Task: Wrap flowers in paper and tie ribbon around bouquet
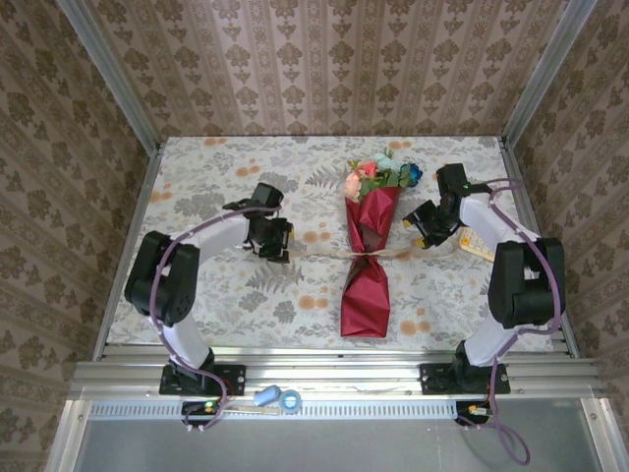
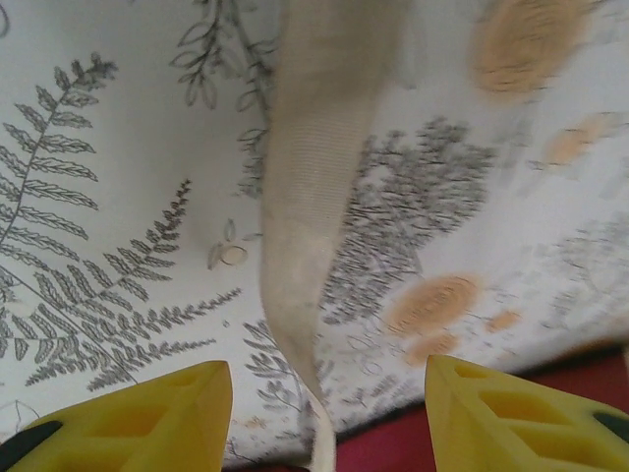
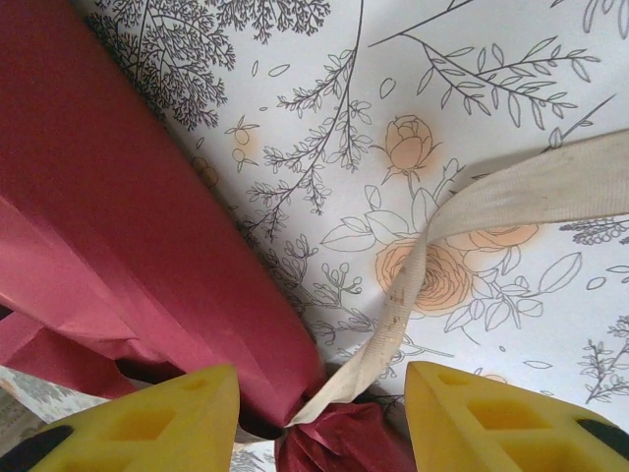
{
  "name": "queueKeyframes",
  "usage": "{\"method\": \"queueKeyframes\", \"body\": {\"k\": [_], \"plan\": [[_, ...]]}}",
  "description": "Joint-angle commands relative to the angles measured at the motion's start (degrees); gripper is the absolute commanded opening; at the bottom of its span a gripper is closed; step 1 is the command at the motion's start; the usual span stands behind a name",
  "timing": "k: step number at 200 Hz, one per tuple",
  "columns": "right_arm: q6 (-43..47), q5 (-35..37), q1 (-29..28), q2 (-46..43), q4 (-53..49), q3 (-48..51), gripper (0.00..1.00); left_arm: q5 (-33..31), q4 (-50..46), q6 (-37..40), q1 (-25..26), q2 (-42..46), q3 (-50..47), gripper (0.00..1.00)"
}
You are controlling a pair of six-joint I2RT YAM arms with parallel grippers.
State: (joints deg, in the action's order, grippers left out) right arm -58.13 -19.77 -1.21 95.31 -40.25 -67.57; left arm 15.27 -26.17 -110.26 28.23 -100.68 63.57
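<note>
On the metal rail at the near edge, between the two arm bases, lie small blue-and-white items, too small to identify. Beyond it, on the grey and orange floral-printed tablecloth, one bouquet of crimson paper wrapped round artificial flowers lies midway between the two arms. Its closed end is nearest and it runs lengthwise away from the bases.

One soft cream-beige ribbon is cinched round its waist, with two tails running out flat over the cloth, one to each side. The left gripper hangs over the left tail, well left of the bouquet. In its wrist view the yellow fingers stand apart, released, with the ribbon lying slack on the cloth between them.

The right gripper is just right of the waist, likewise released. Its fingers are above and to the right of the cinched spot, with crimson paper on one side and ribbon on the other. A pale card lies under the right arm.

Farthest, pink, coral, blue and teal blooms fan out of the open end.
</note>
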Motion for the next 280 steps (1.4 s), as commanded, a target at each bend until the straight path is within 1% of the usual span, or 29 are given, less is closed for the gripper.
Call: {"method": "queueKeyframes", "body": {"k": [1, 24, 39, 62, 69, 86, 93, 99, 107, 111, 113, 122, 142, 159, 167, 192, 208, 236, 251, 267, 280], "plan": [[2.87, 2.26, 0.25, -2.48, -3.09, -1.13, 0.49, 0.85, 1.23, -1.86, 0.69, -2.21, 0.98, 0.53], [2.91, 2.19, 0.33, -3.34, -2.99, -0.16, 0.48, 0.85, -0.63, 0.21, 0.51, -5.63, 4.37, 0.53], [2.65, 2.32, 0.42, -3.80, -3.00, 0.51, 0.48, 1.51, -3.43, 2.18, 0.60, -7.43, 6.37, 0.53], [2.66, 2.39, 0.74, -4.25, -2.88, 1.03, 0.48, 0.47, -4.17, 2.58, 0.86, -7.90, 5.94, 0.52], [2.67, 2.52, 0.77, -4.33, -2.90, 1.04, 0.48, 0.26, -4.17, 2.64, 0.80, -8.26, 5.75, 0.50], [2.76, 2.85, 1.03, -4.40, -3.20, 0.87, 0.48, 0.11, -3.20, 3.48, 0.37, -9.55, 5.16, 0.41], [2.82, 3.28, 1.16, -4.58, -3.49, 0.63, 0.48, 0.11, -1.86, 3.69, 0.18, -9.93, 4.33, 0.38], [3.05, 3.77, 1.21, -4.73, -3.72, 0.39, 0.48, 0.33, -0.07, 3.58, -0.05, -10.13, 3.27, 0.33], [3.55, 4.79, 1.38, -4.99, -4.45, -0.11, 0.48, 0.37, 2.75, 3.22, -0.27, -10.08, 1.55, 0.24], [3.92, 5.72, 1.47, -5.09, -5.01, -0.55, 0.48, 0.39, 4.38, 2.94, -0.32, -9.87, 0.64, 0.17], [4.15, 6.17, 1.52, -5.17, -5.30, -0.72, 0.48, 0.31, 5.15, 2.68, -0.35, -9.83, 0.27, 0.12], [5.49, 8.80, 1.82, -5.37, -6.70, -1.70, 0.48, -0.03, 8.51, 2.15, -0.34, -9.35, -1.12, 0.00], [9.69, 14.57, 3.36, -5.31, -8.66, -3.49, 0.49, -0.71, 12.39, 2.34, -0.45, -7.58, -1.03, 0.00], [13.30, 16.32, 5.68, -3.97, -8.98, -4.61, 0.49, -3.12, 12.39, 3.87, -0.20, -3.75, 0.86, 0.00], [15.35, 17.22, 6.78, -2.78, -9.35, -5.67, 0.49, -3.25, 12.58, 4.56, -0.03, -2.02, 1.69, 0.00], [20.75, 19.22, 8.56, 2.50, -11.63, -9.72, 0.49, -0.06, 14.50, 5.83, 1.23, 1.05, 3.31, 0.00], [22.64, 20.65, 9.13, 5.04, -13.07, -11.53, 0.49, 2.45, 18.21, 4.35, 2.85, 2.41, 2.47, 0.00], [25.76, 24.01, 9.82, 7.31, -14.04, -11.54, 0.47, 4.57, 25.97, 0.26, 7.03, 4.20, 2.06, 0.00], [27.55, 25.23, 9.98, 8.00, -14.04, -10.70, 0.45, 5.03, 28.05, -1.12, 9.42, 4.49, 3.19, 0.00], [29.70, 24.86, 10.17, 8.37, -12.62, -9.44, 0.45, 5.93, 30.68, -2.35, 11.06, 3.97, 4.09, 0.00], [30.95, 24.71, 10.41, 9.86, -12.63, -10.35, 0.45, 6.34, 31.53, -2.80, 11.75, 3.73, 4.61, 0.00]]}}
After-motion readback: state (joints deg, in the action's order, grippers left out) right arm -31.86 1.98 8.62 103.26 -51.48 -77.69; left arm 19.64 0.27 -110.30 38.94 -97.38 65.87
